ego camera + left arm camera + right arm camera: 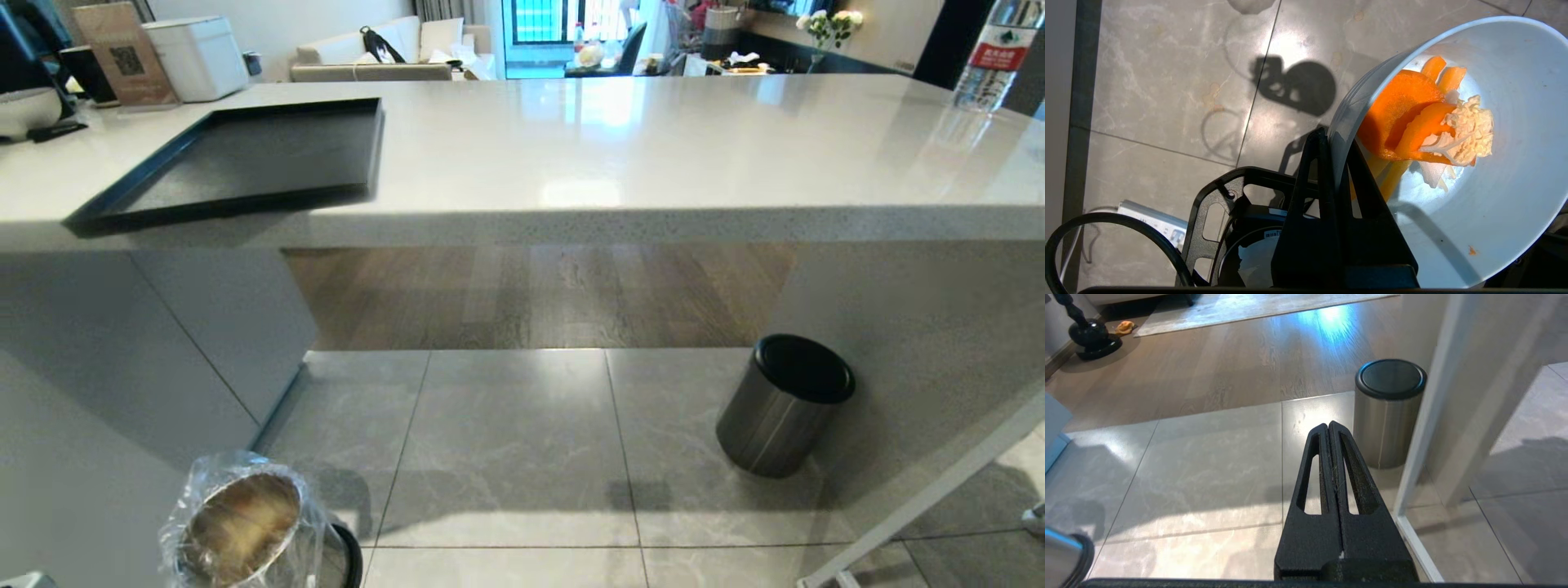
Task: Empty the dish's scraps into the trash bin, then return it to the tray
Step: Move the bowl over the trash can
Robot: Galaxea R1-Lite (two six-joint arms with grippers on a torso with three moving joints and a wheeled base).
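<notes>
1. Risk: the white bowl [1474, 171] was held nearly level with the scraps [1425, 122], carrot slices and pale vegetable bits, lying on its bottom. In the left wrist view tiled floor [1167, 102] and a power strip showed beside it. If tipping proceeded before the bowl sat over the lined trash bin [245, 523], the pieces would likely land on the tiles.
2. Risk: the grip was on the rim alone; a slip during tipping could drop the bowl.
3. Left gripper [1331, 143]: clamped tight on the bowl's rim, one finger inside, one outside, pointing down toward the floor. It was outside the head view.
4. Right gripper [1333, 428]: fingers pressed together, holding nothing, idle low over the floor near a lidded steel bin [1388, 412].
5. The black tray [245, 163] sat bare at the counter's near-left edge, overhanging slightly.
</notes>
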